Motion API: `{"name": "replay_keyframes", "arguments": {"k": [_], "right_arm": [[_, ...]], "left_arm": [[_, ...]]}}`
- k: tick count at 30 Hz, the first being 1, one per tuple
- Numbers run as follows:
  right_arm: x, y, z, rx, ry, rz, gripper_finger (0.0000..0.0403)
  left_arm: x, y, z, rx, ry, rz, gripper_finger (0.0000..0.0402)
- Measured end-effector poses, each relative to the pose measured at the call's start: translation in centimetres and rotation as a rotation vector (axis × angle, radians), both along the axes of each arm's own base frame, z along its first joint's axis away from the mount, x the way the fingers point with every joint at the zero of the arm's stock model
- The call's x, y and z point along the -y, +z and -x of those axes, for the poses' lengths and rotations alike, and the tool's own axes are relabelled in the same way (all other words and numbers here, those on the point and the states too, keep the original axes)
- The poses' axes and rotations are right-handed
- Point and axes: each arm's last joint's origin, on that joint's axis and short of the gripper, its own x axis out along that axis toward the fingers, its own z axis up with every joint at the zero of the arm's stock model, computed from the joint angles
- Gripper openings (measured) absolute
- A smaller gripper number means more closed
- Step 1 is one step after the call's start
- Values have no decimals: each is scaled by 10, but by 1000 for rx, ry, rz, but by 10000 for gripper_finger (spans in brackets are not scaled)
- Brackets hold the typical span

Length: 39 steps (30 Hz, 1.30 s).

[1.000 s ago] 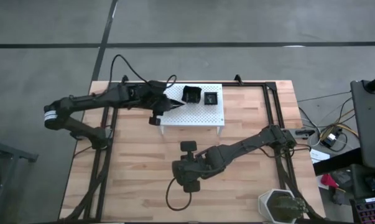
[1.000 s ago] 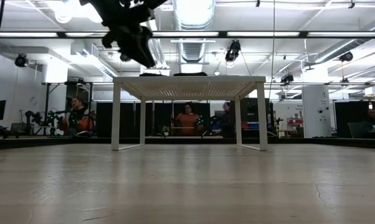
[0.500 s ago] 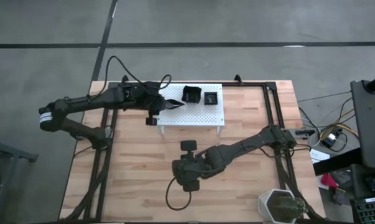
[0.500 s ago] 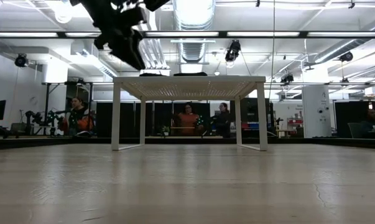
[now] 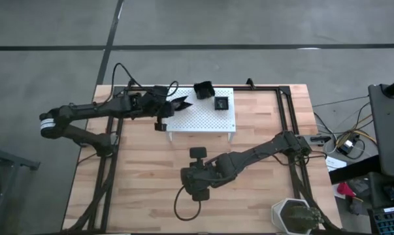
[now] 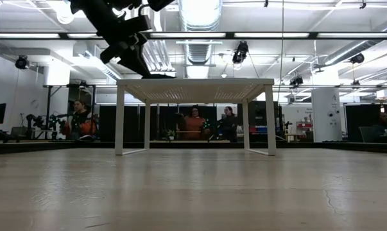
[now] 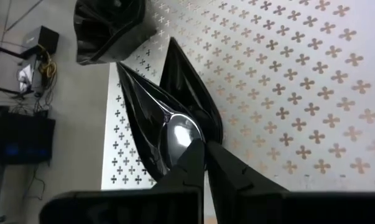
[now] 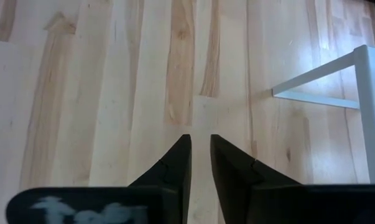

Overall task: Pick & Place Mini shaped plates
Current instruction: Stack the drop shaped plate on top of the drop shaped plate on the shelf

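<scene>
A white perforated stand at the table's far middle carries the mini shaped plates. A raised-rim square plate sits at its far edge, also seen as the square plate. A small square plate lies to its right. Two black teardrop plates overlap on the stand's left part, seen from above as the teardrop plates. My left gripper is shut on the farther one. My right gripper hovers over bare wood at the near middle, its fingers a narrow gap apart with nothing between them. My left gripper pinches the rim at the rounded end of the farther teardrop plate between its two fingers. The fingers come from the table's left, slanting down, and lie along the plate. Its pointed end faces away from them. Whether it is clear of the stand I cannot tell.
A white hexagonal pot stands at the near right corner. Black frame rails run along both sides of the table. Bare wood lies near and left of the stand. People sit in the room beyond the table.
My left gripper has drawn back a little toward the table's left edge and has shut on the teardrop plate. The plate's point has swung toward the far edge. The raised-rim square plate has slid to the stand's far edge and turned.
</scene>
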Motion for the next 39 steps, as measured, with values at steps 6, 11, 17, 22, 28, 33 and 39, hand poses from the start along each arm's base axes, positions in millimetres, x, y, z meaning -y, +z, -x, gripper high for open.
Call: {"name": "replay_keyframes", "arguments": {"k": [6,11,17,22,28,33,39], "right_arm": [[1,-2,0,-6,-1,2,52],[1,-2,0,-9,-4,2,52],[4,11,7,14,-11,-12,52],[5,18,9,38,-24,-8,52],[6,20,10,50,-31,-5,52],[6,19,10,48,-33,-6,52],[6,20,10,49,-35,-7,52]], "left_arm": [[2,2,1,-7,-22,-17,10],[3,2,1,-23,-49,-36,7],[5,2,1,-31,-83,-44,2],[6,3,-1,-17,-99,-40,5],[5,3,-1,-22,-107,-51,5],[5,3,-2,-23,-120,-67,5],[3,2,-5,-36,-105,-109,21]]}}
